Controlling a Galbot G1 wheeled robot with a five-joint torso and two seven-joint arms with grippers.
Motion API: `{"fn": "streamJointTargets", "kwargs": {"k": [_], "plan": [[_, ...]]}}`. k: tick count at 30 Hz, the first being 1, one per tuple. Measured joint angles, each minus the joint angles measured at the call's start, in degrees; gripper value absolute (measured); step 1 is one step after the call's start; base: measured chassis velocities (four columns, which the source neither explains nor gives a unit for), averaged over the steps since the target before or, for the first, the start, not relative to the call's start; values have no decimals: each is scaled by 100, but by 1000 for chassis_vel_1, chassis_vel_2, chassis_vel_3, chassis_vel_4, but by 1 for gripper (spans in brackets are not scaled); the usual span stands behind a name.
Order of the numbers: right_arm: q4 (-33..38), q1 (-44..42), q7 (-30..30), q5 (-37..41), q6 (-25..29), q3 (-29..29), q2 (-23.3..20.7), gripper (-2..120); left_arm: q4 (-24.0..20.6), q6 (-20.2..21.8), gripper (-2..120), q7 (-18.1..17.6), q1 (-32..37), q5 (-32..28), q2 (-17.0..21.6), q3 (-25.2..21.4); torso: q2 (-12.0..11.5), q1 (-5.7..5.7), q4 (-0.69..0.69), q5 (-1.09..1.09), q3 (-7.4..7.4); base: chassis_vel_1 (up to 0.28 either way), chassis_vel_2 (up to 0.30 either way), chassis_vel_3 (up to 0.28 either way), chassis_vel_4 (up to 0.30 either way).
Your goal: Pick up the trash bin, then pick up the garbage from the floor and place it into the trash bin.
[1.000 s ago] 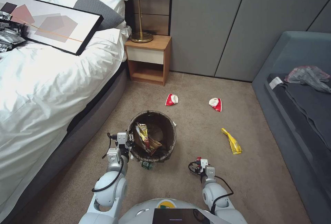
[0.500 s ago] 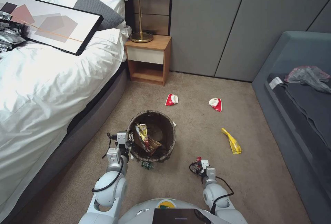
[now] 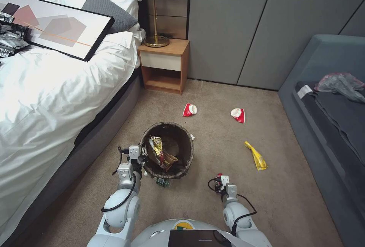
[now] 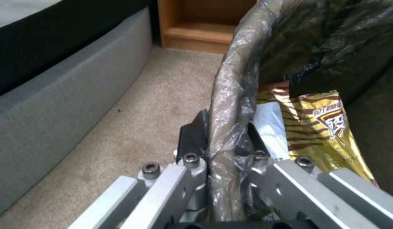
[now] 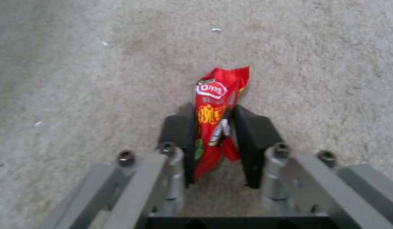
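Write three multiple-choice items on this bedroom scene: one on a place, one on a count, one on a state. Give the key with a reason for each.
1. Where does the left pincer grip the small round dark brown trash bin with the clear plastic liner?
A. its rim
B. its base
C. a handle

2. How many crumpled red-and-white wrappers lie on the carpet near the wooden nightstand?
A. none
B. two
C. five

3. What is the state of the right pincer?
A. wide open over bare carpet
B. shut on a red snack packet
C. shut on a bottle

Key: 1 A, the left wrist view has the fingers on either side of the liner-covered rim. 2 B, one wrapper and another lie apart beyond the bin. 3 B, the red snack packet is pinched between the fingers.
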Motion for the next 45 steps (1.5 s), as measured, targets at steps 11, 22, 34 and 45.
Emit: {"fn": "streamJointTargets", "kwargs": {"k": [11,22,34,45], "plan": [[-130,18,-80,-61,201,33,3,0,-7,-1,5,0,0,-9,-1,-5,0,0,-2,-5,0,0,0,0,0],[-138,-13,-127,-247,466,69,-8,0,-27,0,5,1,-4,-17,2,0,0,0,-3,-4,1,0,0,0,0],[635,-267,-175,-728,1767,96,34,0,-7,2,5,2,-2,-23,5,8,-1,0,-2,-1,1,0,0,0,0],[2928,-504,-2711,-421,4219,85,-70,0,54,32,5,4,9,-21,50,94,-1,0,-2,-2,1,0,0,0,0]]}}
